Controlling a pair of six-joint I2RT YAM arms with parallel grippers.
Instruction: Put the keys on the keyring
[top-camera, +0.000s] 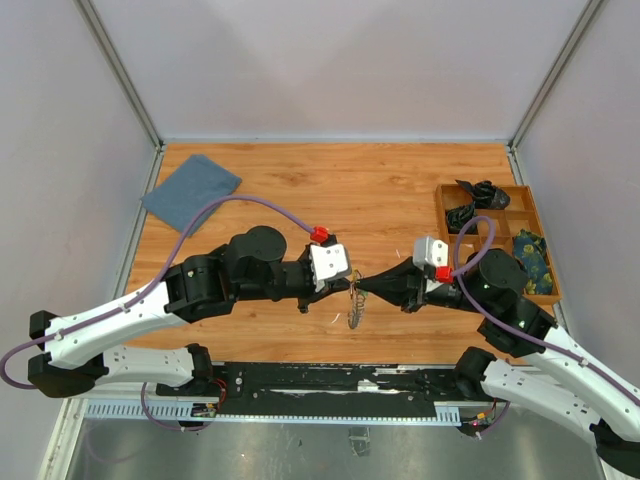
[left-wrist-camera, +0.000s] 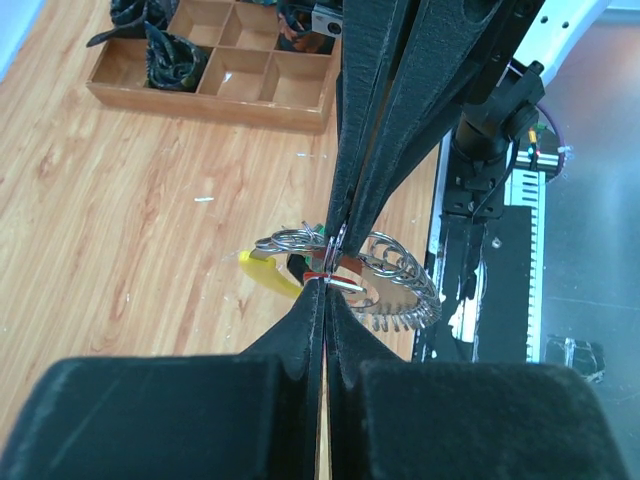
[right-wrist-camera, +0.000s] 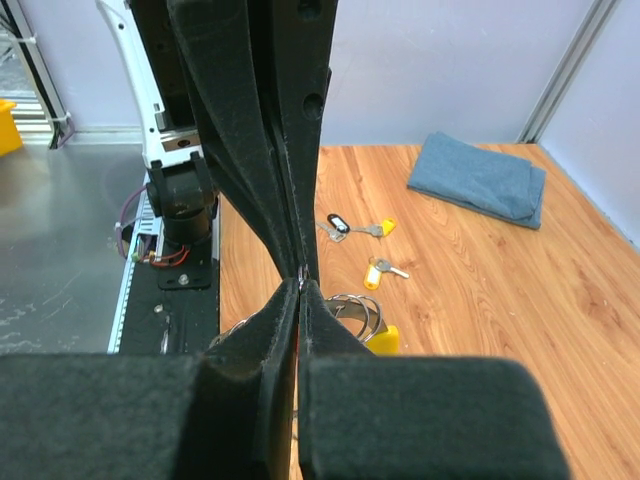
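My two grippers meet tip to tip above the table's front middle. The left gripper (top-camera: 350, 281) (left-wrist-camera: 327, 285) is shut on a red-tagged key (left-wrist-camera: 322, 274) at the wire of the keyring (left-wrist-camera: 400, 285). The right gripper (top-camera: 364, 284) (right-wrist-camera: 301, 285) is shut on the keyring's wire (right-wrist-camera: 357, 305). The ring hangs between them (top-camera: 356, 308) with its fringe of silver wire loops and a yellow tag (left-wrist-camera: 266, 271) (right-wrist-camera: 386, 338). Three loose keys lie on the table in the right wrist view: one black-tagged (right-wrist-camera: 338, 224), one yellow-headed (right-wrist-camera: 381, 228), one yellow-tagged (right-wrist-camera: 376, 272).
A wooden compartment tray (top-camera: 520, 192) (left-wrist-camera: 205, 98) with crumpled black bags stands at the right edge. A folded blue cloth (top-camera: 190, 190) (right-wrist-camera: 482, 178) lies at the back left. The black base rail (top-camera: 330, 380) runs along the near edge.
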